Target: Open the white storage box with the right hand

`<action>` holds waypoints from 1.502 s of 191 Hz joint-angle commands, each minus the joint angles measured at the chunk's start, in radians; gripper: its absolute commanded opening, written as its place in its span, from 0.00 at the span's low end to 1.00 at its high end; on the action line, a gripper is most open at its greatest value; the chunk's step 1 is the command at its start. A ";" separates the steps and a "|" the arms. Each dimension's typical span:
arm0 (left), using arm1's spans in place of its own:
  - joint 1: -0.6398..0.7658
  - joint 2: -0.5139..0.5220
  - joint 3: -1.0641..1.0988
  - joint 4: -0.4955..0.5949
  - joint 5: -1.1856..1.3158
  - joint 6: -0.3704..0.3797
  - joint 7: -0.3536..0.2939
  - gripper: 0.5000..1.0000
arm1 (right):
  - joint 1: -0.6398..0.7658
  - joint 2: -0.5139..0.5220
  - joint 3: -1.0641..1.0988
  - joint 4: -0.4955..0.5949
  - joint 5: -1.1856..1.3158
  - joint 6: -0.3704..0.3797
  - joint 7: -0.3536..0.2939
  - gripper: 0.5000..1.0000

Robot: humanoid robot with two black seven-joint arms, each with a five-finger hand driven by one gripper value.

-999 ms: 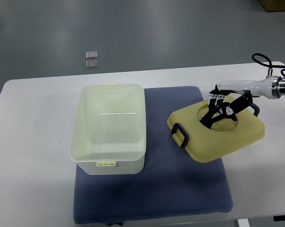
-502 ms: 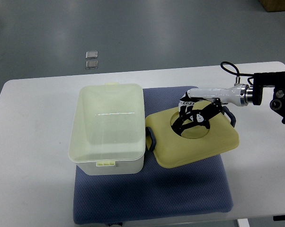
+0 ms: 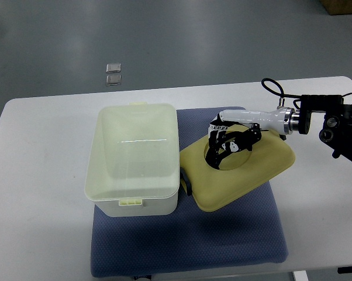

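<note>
The white storage box (image 3: 135, 190) stands open on the left part of a blue mat (image 3: 223, 234), its inside bare. Its pale yellow lid (image 3: 249, 175) lies tilted just right of the box, and the lid's left edge with a black handle (image 3: 186, 182) is close against the box wall. My right hand (image 3: 227, 143) comes in from the right edge on a white forearm. Its black fingers reach into the lid's round middle recess and grip the black handle there.
The white table (image 3: 41, 175) carries the mat. The right arm's dark wrist housing and cable (image 3: 328, 120) hang over the table's right end. Two small square plates (image 3: 113, 74) lie on the grey floor beyond the far edge.
My right hand has carried the yellow lid leftward across the mat, from the right side until it nearly touches the box's right wall. The box has stayed put.
</note>
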 commanded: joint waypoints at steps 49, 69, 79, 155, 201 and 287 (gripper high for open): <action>0.000 0.000 0.002 -0.003 0.000 0.000 0.000 1.00 | -0.022 -0.002 -0.003 -0.038 0.002 -0.028 0.000 0.84; 0.000 0.000 0.003 -0.003 0.000 0.000 0.000 1.00 | -0.022 -0.014 -0.003 -0.039 0.003 -0.020 0.000 0.86; 0.000 0.000 0.003 -0.005 0.000 0.000 0.000 1.00 | -0.019 -0.019 -0.003 -0.039 0.006 -0.017 0.000 0.86; 0.000 0.000 0.000 -0.006 0.000 0.000 0.000 1.00 | 0.048 -0.069 0.162 -0.251 0.365 0.060 -0.008 0.86; 0.000 0.000 0.000 -0.011 0.001 0.000 0.000 1.00 | 0.036 0.052 0.235 -0.417 1.101 -0.066 -0.154 0.86; 0.000 0.000 0.000 -0.012 0.001 0.000 0.000 1.00 | -0.033 0.236 0.241 -0.427 1.588 -0.249 -0.158 0.86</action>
